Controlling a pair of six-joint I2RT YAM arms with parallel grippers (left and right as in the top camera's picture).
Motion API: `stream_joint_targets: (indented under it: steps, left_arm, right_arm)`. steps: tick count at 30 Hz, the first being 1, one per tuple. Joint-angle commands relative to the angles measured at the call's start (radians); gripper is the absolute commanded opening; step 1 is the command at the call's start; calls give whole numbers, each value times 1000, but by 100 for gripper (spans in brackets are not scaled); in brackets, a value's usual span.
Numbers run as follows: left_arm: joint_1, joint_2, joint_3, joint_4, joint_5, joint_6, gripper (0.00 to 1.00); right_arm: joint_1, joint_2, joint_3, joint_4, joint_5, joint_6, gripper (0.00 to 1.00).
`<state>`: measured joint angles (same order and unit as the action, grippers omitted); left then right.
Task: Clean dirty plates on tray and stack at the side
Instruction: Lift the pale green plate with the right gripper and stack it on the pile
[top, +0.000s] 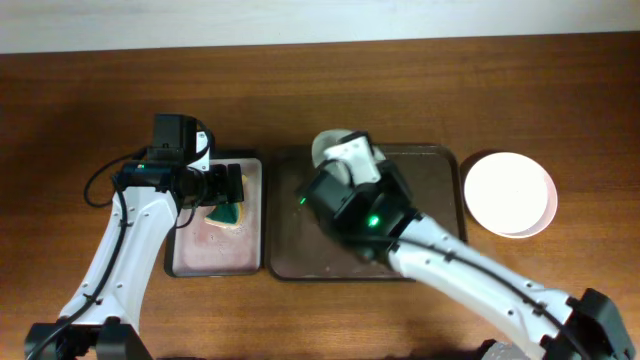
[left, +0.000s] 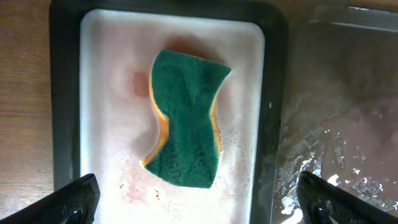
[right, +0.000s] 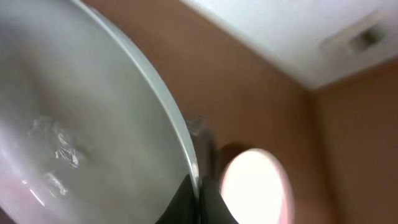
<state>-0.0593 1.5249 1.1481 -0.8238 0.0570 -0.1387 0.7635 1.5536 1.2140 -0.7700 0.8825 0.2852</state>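
The right gripper (right: 194, 202) pinches the rim of a pale mint-green round plate (right: 93, 118) at the far edge of the dark brown rectangular tray (top: 445, 215). Carry it gently and level to the round white plate (top: 510, 193) alongside. The left gripper (left: 199, 200), jaws spread wide, hovers over the green-and-yellow sponge (left: 186, 118).

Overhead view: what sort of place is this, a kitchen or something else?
Probably a robot test bench, not a kitchen: a wooden table, a sponge in a small tray, a wet brown tray, and the right gripper holding a pale plate.

A green-topped sponge (left: 186, 118) (yellow underneath) lies in a small black-rimmed tray (left: 62, 93) on the wooden table (top: 80, 100)
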Motion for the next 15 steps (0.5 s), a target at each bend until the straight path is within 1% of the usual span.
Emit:
stream_joint_targets:
  steps: [1, 2, 3, 5, 6, 7, 8, 10, 13, 15]
  left_arm:
    - [3, 3, -3, -1, 18, -6, 99]
    - [3, 3, -3, -1, 18, -6, 99]
    - [3, 3, -3, -1, 18, -6, 99]
    - [3, 3, -3, -1, 17, -5, 99]
    - [3, 3, -3, -1, 17, -5, 99]
    - [3, 3, -3, -1, 17, -5, 99]
    - [3, 3, -3, -1, 17, -5, 99]
    - [3, 3, -3, 0, 17, -5, 99]
    - [3, 3, -3, 0, 17, -5, 99]
    - [3, 3, -3, 0, 17, -5, 99]
  right_arm:
    - [-231, -21, 24, -22, -353, 177, 4]
    - [-365, -21, 24, -27, -523, 219, 4]
    - [-466, -21, 24, -27, -650, 225, 4]
    - [-681, -21, 24, -31, -864, 225, 4]
    - [-764, -21, 24, -43, -922, 225, 4]
    - [-865, -21, 24, -66, -961, 225, 4]
    - [-925, -20, 24, -84, -969, 225, 4]
    - [-1096, -14, 22, -138, -969, 224, 4]
    - [-1228, -3, -4, -170, -968, 220, 4]
    - [-1302, -2, -48, -158, -956, 221, 4]
